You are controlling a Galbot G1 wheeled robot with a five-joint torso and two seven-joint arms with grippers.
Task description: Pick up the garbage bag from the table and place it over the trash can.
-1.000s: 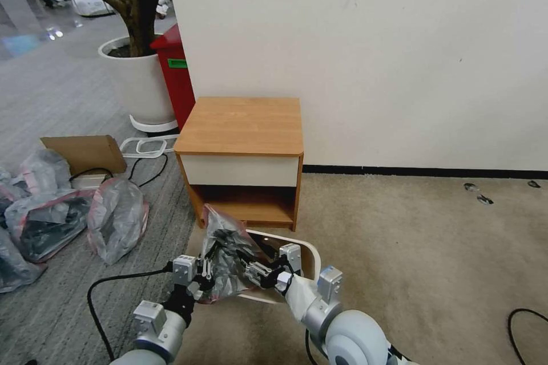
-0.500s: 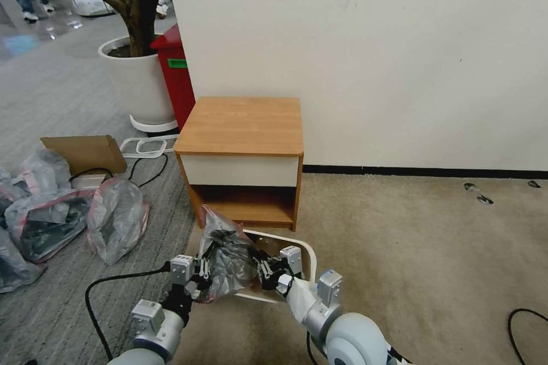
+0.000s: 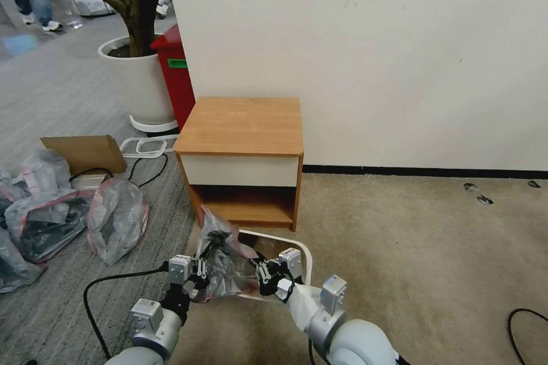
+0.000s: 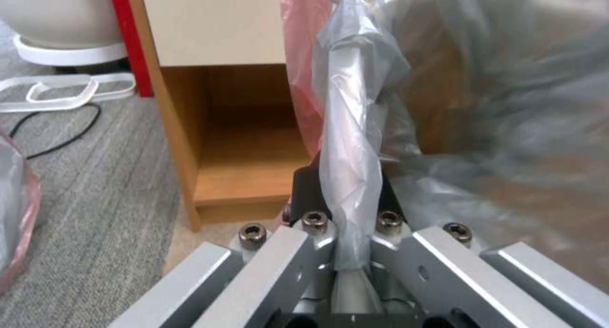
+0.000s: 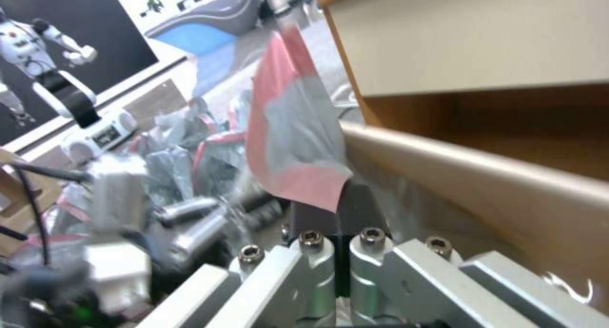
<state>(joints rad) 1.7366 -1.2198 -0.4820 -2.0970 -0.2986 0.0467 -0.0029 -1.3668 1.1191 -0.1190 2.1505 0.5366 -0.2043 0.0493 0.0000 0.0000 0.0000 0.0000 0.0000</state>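
Bags first, far left on the grey carpet: at least three stuffed grey-pink bags [image 3: 117, 218], bulging, none of them the task's. One flat cardboard box [image 3: 85, 152] behind them, one white plant pot [image 3: 140, 84], one red bin [image 3: 174, 77].

Left gripper [image 3: 200, 278] low in front of the table [image 3: 242, 125], jaws pinched together on a twisted fold of the garbage bag [image 3: 224, 259]; the left wrist view shows film bunched between the pads. One bag in hand, held between both arms above the near-left part of the trash can [image 3: 305, 256], not yet spread over its rim.

Handling, by judgement: thin, crinkly film, nearly weightless, limp and slippery; it will sag and cling, and could tear if pulled hard. Best held at the pinkish rim, on opposite sides, so the mouth can open.

Right gripper [image 3: 267, 279] beside the can's near rim, jaws closed on the bag's pink edge in the right wrist view. One trash can, one table, two grippers.
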